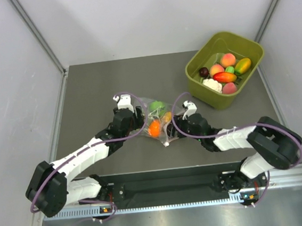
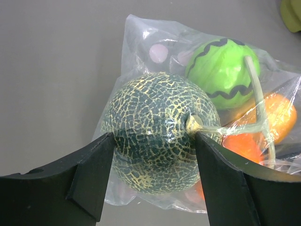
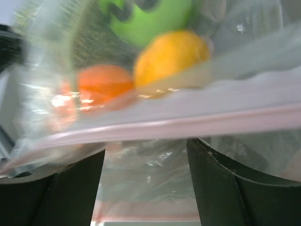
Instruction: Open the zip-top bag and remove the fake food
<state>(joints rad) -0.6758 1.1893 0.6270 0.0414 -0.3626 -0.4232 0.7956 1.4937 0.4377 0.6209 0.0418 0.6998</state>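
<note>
grey table (image 1: 84, 87): bag (image 1: 160, 124) sits between both arms, toy fruit (image 2: 221, 66) inside, so this looks like the opening step. left gripper (image 2: 154, 139) straddles a netted melon (image 2: 146, 103) wide, can't tell if it's clamped; right gripper (image 3: 146, 153) gapes empty, zip strip (image 3: 188, 123) across its fingers. next likely needs a pinch on each lip, pulled apart.

Blurred fake food (image 3: 169, 56) inside the zip-top bag (image 3: 244, 101), right wrist view; olive tub (image 2: 292, 14) mostly off-frame, left wrist view.
</note>
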